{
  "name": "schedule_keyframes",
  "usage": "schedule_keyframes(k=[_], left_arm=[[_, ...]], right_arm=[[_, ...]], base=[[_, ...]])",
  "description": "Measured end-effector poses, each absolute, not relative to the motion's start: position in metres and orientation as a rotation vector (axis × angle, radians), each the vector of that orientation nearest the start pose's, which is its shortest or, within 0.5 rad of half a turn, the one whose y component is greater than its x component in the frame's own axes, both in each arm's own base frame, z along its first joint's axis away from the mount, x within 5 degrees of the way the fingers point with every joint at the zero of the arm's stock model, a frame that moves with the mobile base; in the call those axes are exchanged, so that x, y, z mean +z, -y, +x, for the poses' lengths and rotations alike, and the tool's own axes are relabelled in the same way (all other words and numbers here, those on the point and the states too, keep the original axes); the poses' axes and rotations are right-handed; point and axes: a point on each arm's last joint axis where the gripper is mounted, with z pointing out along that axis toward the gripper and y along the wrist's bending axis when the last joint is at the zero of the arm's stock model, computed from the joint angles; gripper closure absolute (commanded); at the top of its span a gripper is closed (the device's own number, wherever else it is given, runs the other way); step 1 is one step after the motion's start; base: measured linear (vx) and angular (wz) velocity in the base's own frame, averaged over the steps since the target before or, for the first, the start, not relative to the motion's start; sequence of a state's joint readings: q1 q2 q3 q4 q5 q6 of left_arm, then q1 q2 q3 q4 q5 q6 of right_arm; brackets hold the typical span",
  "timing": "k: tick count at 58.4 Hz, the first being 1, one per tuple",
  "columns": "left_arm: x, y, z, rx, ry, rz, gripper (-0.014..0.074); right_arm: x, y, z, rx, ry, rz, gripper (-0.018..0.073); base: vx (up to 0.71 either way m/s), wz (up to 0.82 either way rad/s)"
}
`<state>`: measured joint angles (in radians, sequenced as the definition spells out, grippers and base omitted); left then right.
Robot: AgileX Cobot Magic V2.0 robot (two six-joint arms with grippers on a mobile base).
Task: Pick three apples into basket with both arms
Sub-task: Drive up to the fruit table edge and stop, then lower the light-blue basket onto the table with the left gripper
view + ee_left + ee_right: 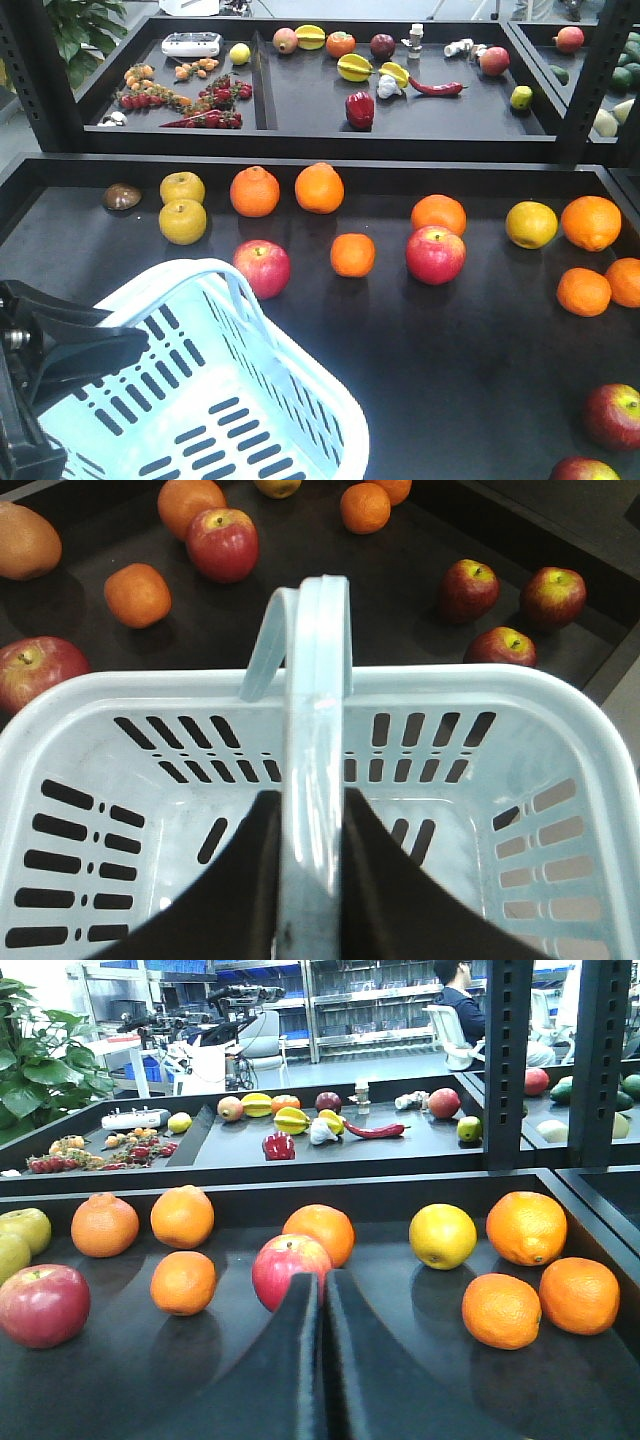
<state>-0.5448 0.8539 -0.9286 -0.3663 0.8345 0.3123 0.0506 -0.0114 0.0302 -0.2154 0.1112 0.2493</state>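
Three dark maroon apples [505,645] with yellow-green stem patches cluster at the upper right of the left wrist view, close to the raised edge of the surface [380,600]. Bare dark room lies between them and the pale blue slotted basket [150,685]. The left gripper [308,805] clamps the basket's hoop handle [318,680]. The right gripper [322,1285] has its fingers pressed together, low before a pinkish apple [285,1260].

Clamping left gripper [308,798] on basket [318,680] handle, one black finger [240,880] on each side. Showing left arm [45,365] at the front view's bottom-left corner, angled in toward the right. Holding right gripper [322,1280] with fingers pressed together, nothing between, tips pointing forward and low.
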Motion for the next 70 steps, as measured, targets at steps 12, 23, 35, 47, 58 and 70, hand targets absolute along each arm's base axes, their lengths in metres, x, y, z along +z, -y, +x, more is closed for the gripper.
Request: schedule_keyframes(k=[12, 23, 35, 47, 58, 70], left_arm=[[0.372, 0.103, 0.123, -0.563, -2.079, 0.804, 0.0602], [0.375, 0.104, 0.125, -0.579, -2.049, 0.776, 0.0602], [0.376, 0.105, 0.125, -0.599, -2.042, 0.763, 0.0602], [0.378, 0.105, 0.127, -0.602, -2.02, 0.744, 0.0602], [0.377, 0.114, 0.139, -0.654, -2.01, 0.683, 0.0602], [0.36, 0.133, 0.164, -0.695, -2.049, 0.702, 0.0602]], right_arm=[[0.194, -0.001, 0.057, 0.047, -1.611, 0.006, 0.0565], [0.194, -0.001, 0.057, 0.047, -1.611, 0.006, 0.0565], [0.194, -0.001, 0.057, 0.047, -1.611, 0.006, 0.0565], [0.194, -0.001, 0.057, 0.047, -1.611, 0.006, 0.0565], [0.194, -0.001, 0.057, 0.047, -1.611, 0.006, 0.0565], [0.194, -0.001, 0.057, 0.047, -1.611, 0.006, 0.0565]], base=[[0.0, 0.0], [0.0, 0.0], [0.0, 0.0], [0.0, 0.0], [0.0, 0.0], [0.0, 0.0]])
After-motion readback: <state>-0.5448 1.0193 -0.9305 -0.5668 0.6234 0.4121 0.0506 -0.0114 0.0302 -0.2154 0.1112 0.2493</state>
